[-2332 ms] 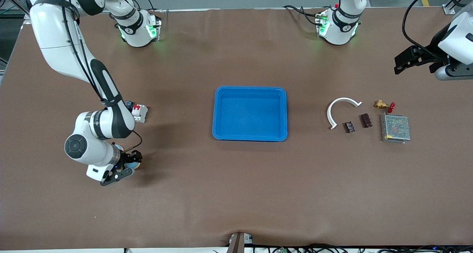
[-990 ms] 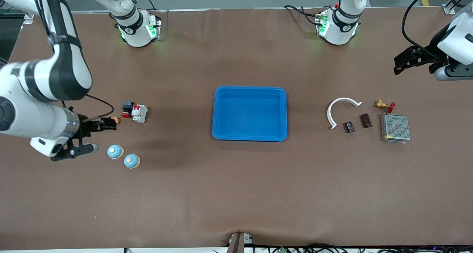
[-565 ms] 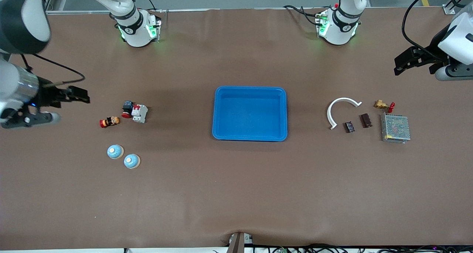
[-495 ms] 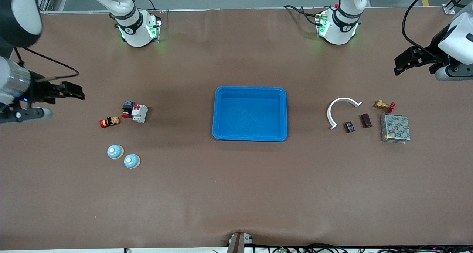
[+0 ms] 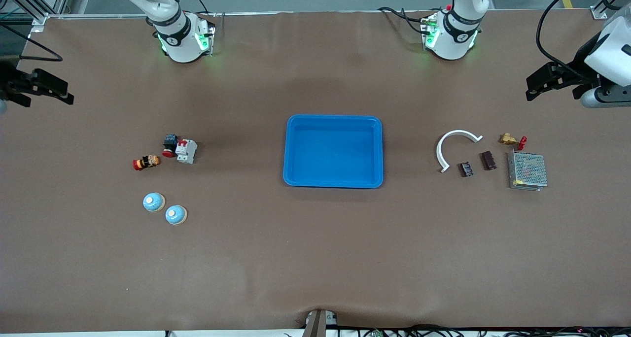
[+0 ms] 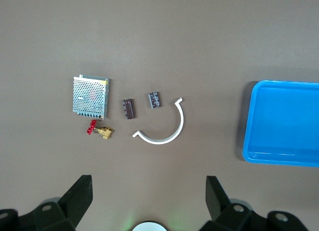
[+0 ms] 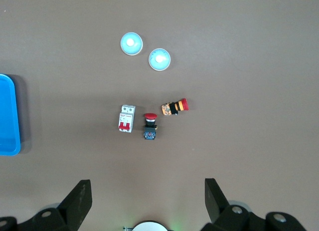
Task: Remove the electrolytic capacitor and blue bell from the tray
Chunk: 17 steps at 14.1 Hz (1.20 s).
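Two blue dome bells (image 5: pixel 154 202) (image 5: pixel 176 215) sit side by side on the table toward the right arm's end; they also show in the right wrist view (image 7: pixel 131 44) (image 7: pixel 159 60). Two small dark capacitors (image 5: pixel 466 169) (image 5: pixel 488 160) lie toward the left arm's end, next to a white arc; they also show in the left wrist view (image 6: pixel 155 100) (image 6: pixel 128 109). My right gripper (image 5: pixel 58 91) (image 7: pixel 147 191) is open and empty, high over the table's right-arm end. My left gripper (image 5: pixel 535 84) (image 6: pixel 148 191) is open and empty, high over the left-arm end.
An empty blue tray (image 5: pixel 333 182) sits mid-table. Farther from the front camera than the bells are a white breaker (image 5: pixel 186 151), a red push button (image 5: pixel 169 146) and an orange-red part (image 5: pixel 146 162). By the capacitors lie a white arc (image 5: pixel 456 142), a brass valve (image 5: pixel 510 140) and a mesh power supply (image 5: pixel 527 170).
My right gripper has risen from the bells and swung out toward the table's right-arm end, empty. Both bells stay on the table. The left arm has not moved.
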Available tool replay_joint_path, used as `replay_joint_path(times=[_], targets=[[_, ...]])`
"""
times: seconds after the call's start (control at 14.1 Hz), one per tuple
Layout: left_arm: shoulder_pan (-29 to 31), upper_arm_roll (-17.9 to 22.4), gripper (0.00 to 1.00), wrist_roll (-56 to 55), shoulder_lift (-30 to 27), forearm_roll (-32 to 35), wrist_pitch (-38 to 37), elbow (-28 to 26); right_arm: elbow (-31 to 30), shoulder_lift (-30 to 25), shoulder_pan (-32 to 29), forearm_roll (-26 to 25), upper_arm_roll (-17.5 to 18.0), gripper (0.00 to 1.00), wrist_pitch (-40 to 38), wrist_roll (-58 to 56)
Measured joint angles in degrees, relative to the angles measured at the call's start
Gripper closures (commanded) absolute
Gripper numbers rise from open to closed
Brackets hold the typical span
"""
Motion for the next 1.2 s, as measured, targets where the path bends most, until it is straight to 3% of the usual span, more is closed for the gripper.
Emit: replay_joint_path(times=[0.28, 1.2], targets=[[0.0, 0.0, 0.0, 0.0, 0.0, 0.0, 0.4, 0.0, -3.8, -2.5, -0.3, 0.0, 0.0, 0.0, 0.6, 0.0], [0.0, -0.1, 0.0, 0.0, 0.0, 0.0, 1.0, 0.4, -4.2, -2.5, -0.3, 0.0, 0.0, 0.0, 0.9, 0.0]])
